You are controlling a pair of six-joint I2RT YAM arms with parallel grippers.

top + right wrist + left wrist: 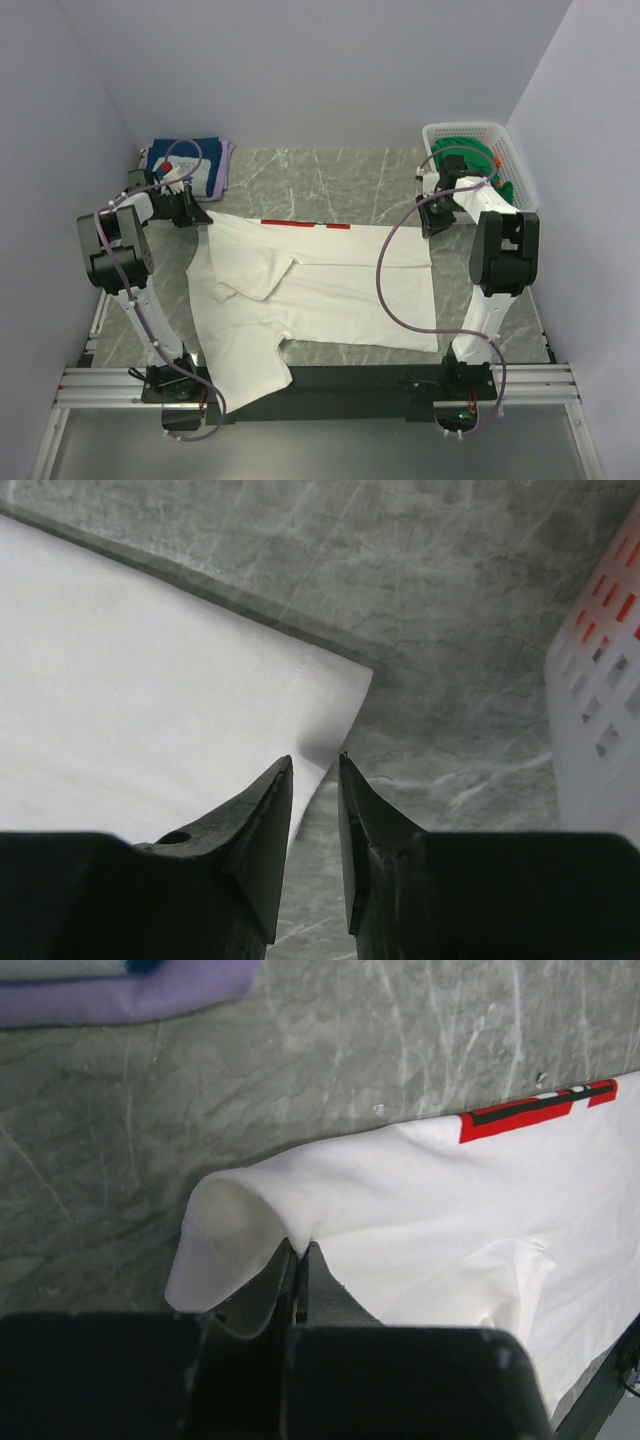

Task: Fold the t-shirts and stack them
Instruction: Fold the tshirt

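Note:
The large white t-shirt lies spread on the marble table, partly folded, with a red print strip along its far edge. My left gripper is at the shirt's far left corner; the left wrist view shows it shut on a raised fold of the white cloth. My right gripper is at the far right corner; its jaws stand slightly apart with the shirt's edge between them. A folded navy t-shirt lies at the far left. Green t-shirts lie in the basket.
The white lattice basket stands at the far right, and its wall shows in the right wrist view. A purple cloth lies under the navy shirt. The shirt's near left part hangs over the table's front edge.

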